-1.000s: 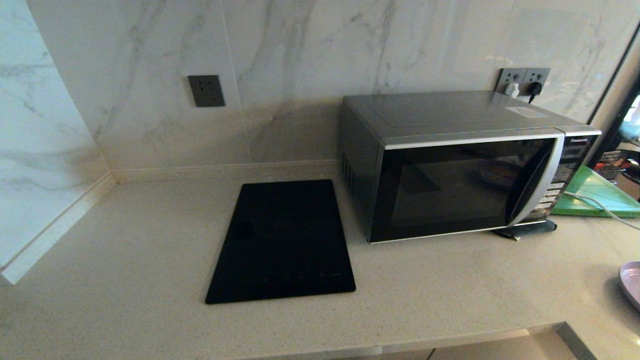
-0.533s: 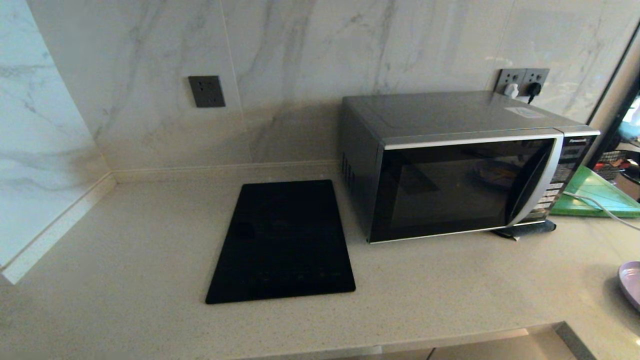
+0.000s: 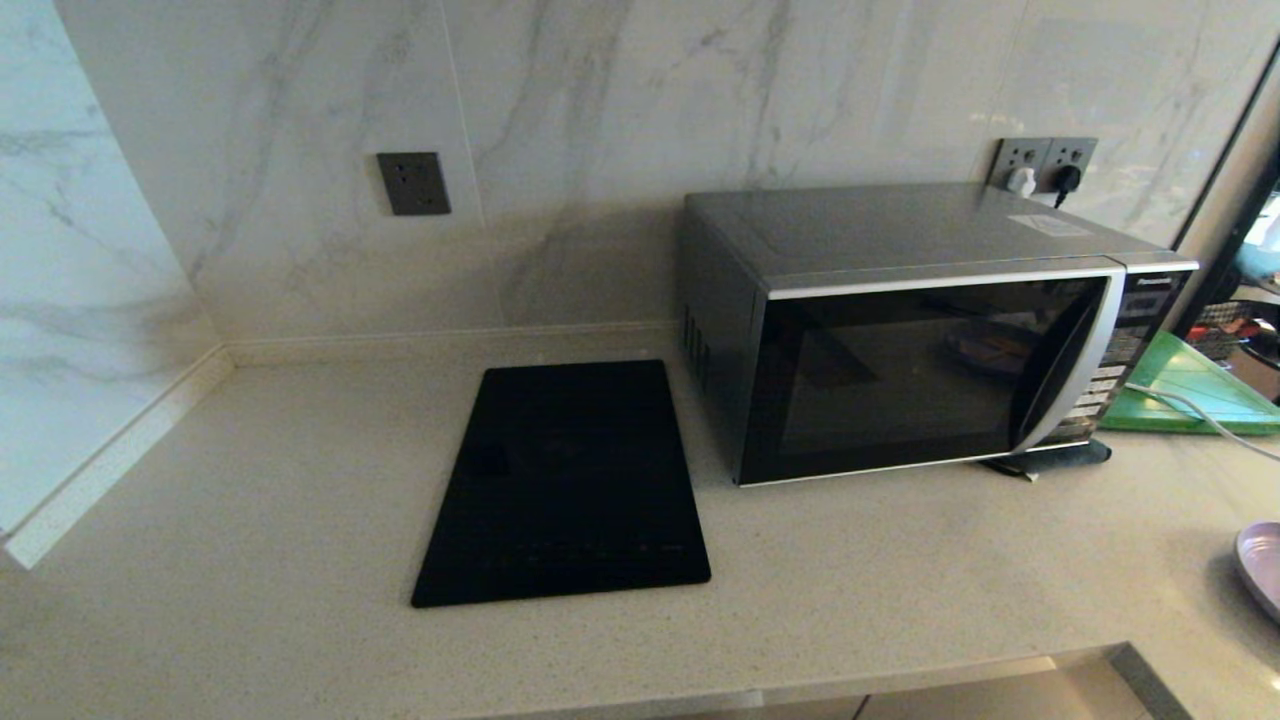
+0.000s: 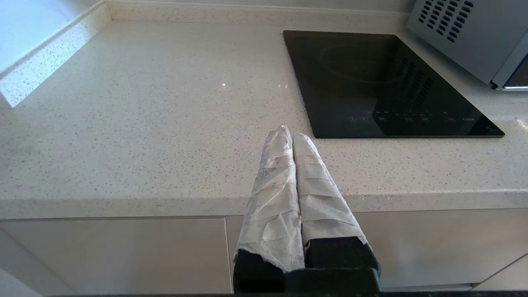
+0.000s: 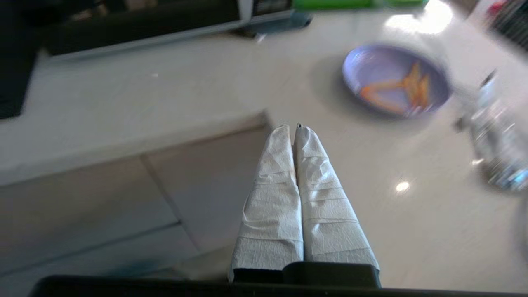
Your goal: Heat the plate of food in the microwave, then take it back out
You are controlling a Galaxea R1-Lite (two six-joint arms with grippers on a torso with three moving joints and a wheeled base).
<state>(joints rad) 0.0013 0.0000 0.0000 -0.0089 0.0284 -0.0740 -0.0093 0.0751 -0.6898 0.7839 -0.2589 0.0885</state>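
The silver-grey microwave (image 3: 920,320) stands at the back right of the counter with its black glass door shut. The lavender plate of food (image 5: 396,80), holding orange-yellow sticks, sits on the counter at the far right; in the head view only its rim (image 3: 1262,565) shows at the frame's edge. My right gripper (image 5: 292,127) is shut and empty, hovering near the counter's inner corner, short of the plate. My left gripper (image 4: 288,132) is shut and empty over the counter's front edge, near the cooktop's front corner. Neither arm appears in the head view.
A flat black cooktop (image 3: 570,480) lies left of the microwave. A green board (image 3: 1195,385) with a white cable lies right of it. A clear bottle (image 5: 495,132) stands beside the plate. Marble walls close the back and left.
The head view shows almost no change; the plate's rim at the right edge shifts by a few pixels only.
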